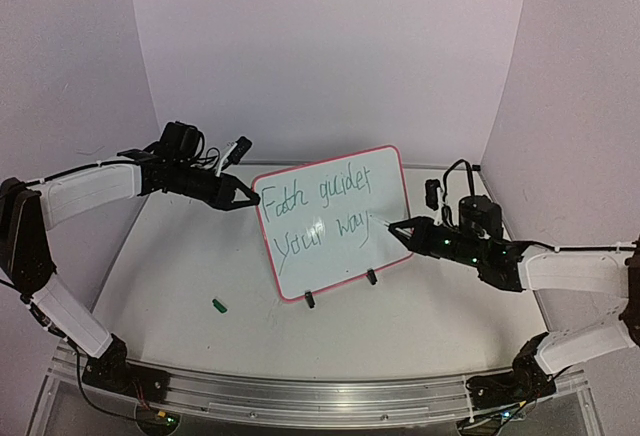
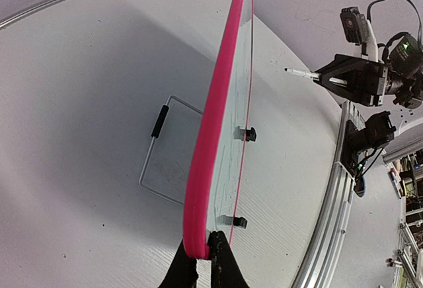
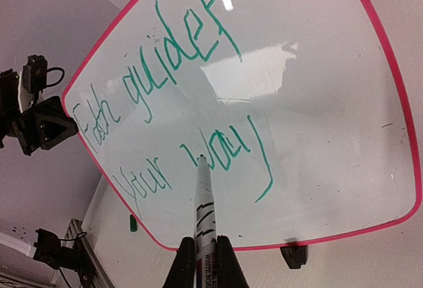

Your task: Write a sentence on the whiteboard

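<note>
Judging the sentence [image 1: 318, 214] finished, we see right end effector [image 3: 205, 253] pinching marker [image 3: 201, 199], left end effector [image 2: 206, 260] pinching whiteboard [image 2: 213, 119].

Overhead view looks down; close wrist views share the whiteboard [image 1: 330, 266]

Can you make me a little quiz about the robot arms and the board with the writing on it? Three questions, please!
1. True or false: the left gripper pinches the pink rim of the whiteboard.
2. What colour is the sentence? A red, B green, C black.
3. Fill in the gap: the right gripper is closed on a ____.

Key: 1 true. 2 B. 3 marker.
</note>
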`<control>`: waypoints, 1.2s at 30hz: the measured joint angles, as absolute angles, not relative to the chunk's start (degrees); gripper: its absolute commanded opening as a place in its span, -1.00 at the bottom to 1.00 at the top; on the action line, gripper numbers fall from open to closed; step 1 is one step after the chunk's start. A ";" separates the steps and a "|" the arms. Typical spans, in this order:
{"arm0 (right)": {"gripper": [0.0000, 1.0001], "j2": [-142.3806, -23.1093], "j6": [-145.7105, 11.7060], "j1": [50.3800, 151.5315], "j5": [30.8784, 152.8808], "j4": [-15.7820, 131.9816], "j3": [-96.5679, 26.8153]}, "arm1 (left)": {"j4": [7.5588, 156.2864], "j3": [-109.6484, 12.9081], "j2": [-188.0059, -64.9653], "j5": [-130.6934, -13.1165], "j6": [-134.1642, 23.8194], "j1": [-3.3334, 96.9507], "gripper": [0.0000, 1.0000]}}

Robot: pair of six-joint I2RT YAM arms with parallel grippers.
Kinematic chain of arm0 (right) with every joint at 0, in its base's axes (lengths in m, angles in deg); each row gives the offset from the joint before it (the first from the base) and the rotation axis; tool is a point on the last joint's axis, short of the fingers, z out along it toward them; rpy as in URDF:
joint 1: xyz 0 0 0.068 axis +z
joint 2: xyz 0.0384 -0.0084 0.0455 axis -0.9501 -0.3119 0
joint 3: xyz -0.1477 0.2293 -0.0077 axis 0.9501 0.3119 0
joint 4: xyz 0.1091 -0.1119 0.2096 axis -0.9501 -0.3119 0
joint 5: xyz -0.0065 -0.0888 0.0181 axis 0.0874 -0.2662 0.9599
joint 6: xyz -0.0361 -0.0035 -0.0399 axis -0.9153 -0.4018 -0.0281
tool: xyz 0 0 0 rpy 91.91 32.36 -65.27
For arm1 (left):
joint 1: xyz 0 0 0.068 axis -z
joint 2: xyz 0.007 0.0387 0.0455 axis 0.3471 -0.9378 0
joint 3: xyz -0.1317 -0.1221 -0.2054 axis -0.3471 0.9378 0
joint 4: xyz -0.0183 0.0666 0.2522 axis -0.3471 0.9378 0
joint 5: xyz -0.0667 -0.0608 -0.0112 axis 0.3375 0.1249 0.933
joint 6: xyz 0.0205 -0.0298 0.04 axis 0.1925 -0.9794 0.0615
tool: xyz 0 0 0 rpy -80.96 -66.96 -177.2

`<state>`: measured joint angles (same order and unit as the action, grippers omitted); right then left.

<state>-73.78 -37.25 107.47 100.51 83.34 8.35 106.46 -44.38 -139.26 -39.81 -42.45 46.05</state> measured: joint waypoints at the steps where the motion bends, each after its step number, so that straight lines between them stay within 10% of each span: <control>1: -1.00 -73.94 -37.55 107.38 99.68 82.68 8.18 | 106.46 -44.38 -139.26 -39.81 -42.45 46.07 -1.00; 36: -1.00 -82.98 -41.75 106.59 94.30 78.81 3.46 | 106.46 -44.43 -139.26 -39.89 -42.38 46.16 -1.00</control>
<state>-82.98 -41.75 106.59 94.30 78.81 3.46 106.46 -44.43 -139.26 -39.89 -42.38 46.16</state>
